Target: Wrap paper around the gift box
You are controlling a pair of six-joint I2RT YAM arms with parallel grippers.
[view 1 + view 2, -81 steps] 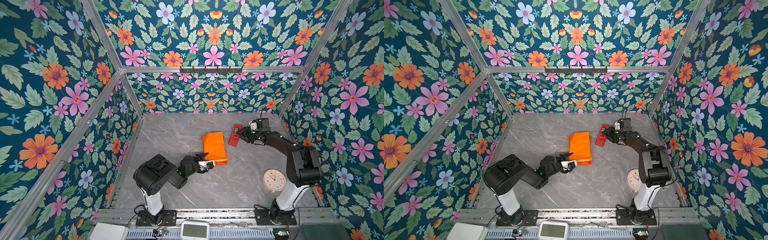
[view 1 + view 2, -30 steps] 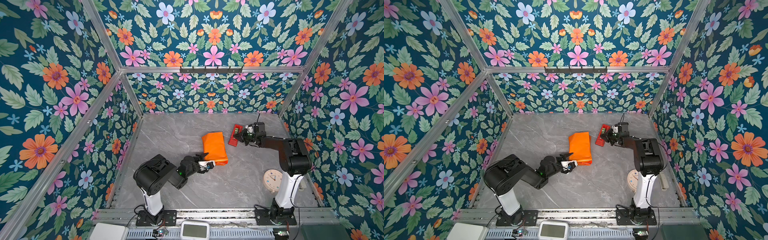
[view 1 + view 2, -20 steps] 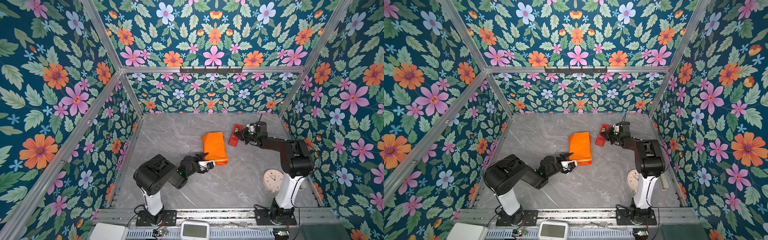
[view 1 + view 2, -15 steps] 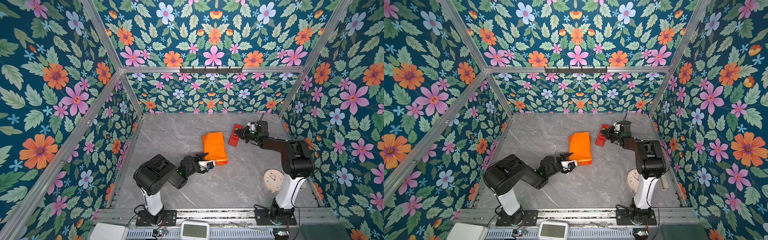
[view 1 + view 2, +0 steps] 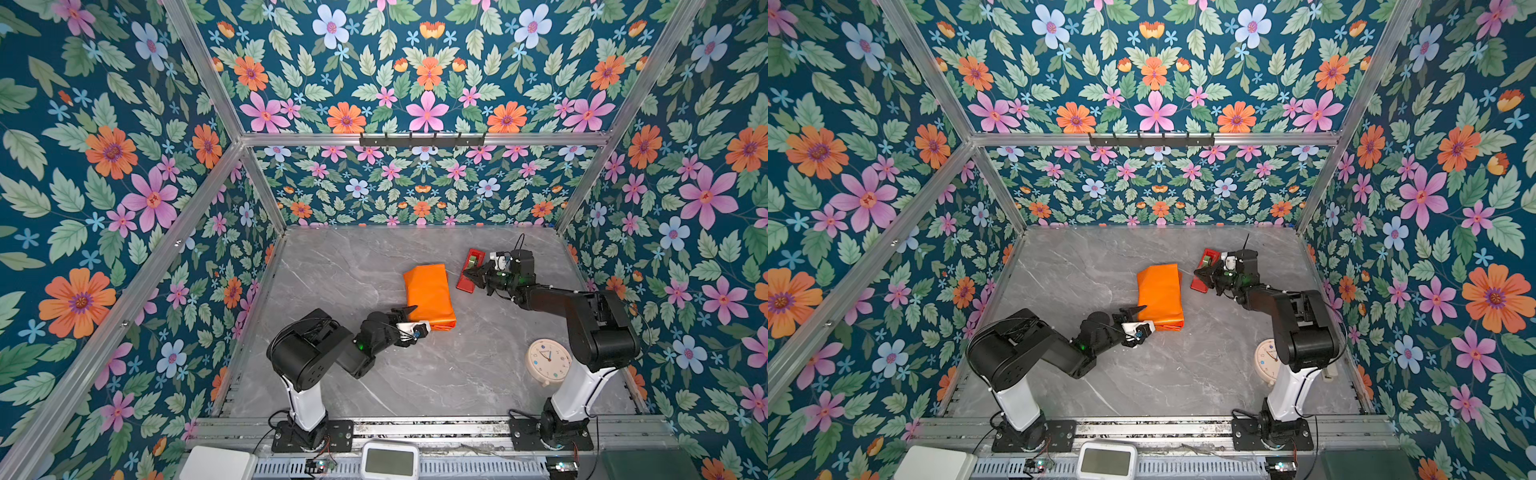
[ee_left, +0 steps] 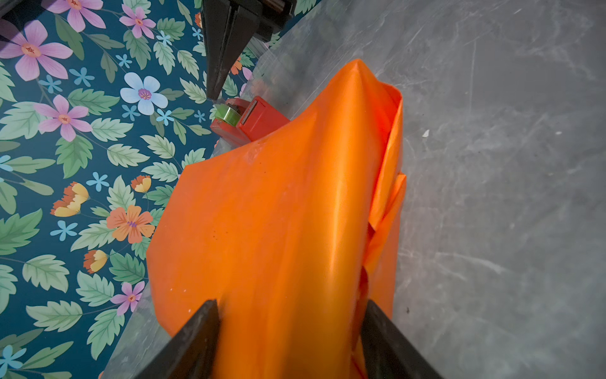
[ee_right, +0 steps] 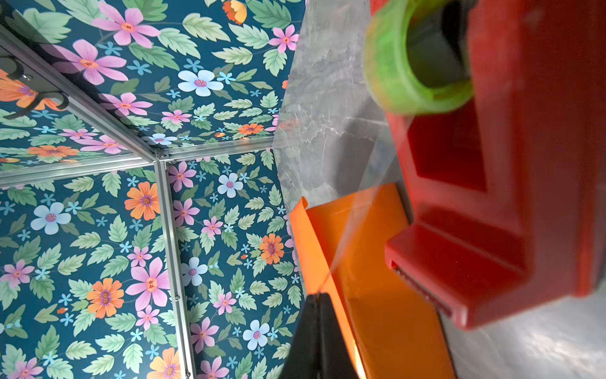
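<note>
Wrapped bundle mid-table, a gripper at each side.
Left gripper (image 5: 415,319) sits low at the near end of the paper (image 5: 428,291), jaws wide with a finger against each side of the bundle, gripping it. The paper lies folded, glossy orange face out, around the centre of the grey table (image 5: 353,266); the gift box is hidden from view. Just right of it, apart, lies a red tape dispenser (image 5: 465,286) with a green roll (image 7: 390,82). Right gripper (image 5: 466,274), beside the dispenser, is pinched closed on a clear tape strip (image 7: 360,213) running from the roll. A round clock (image 5: 548,361) lies near the right arm's base.
</note>
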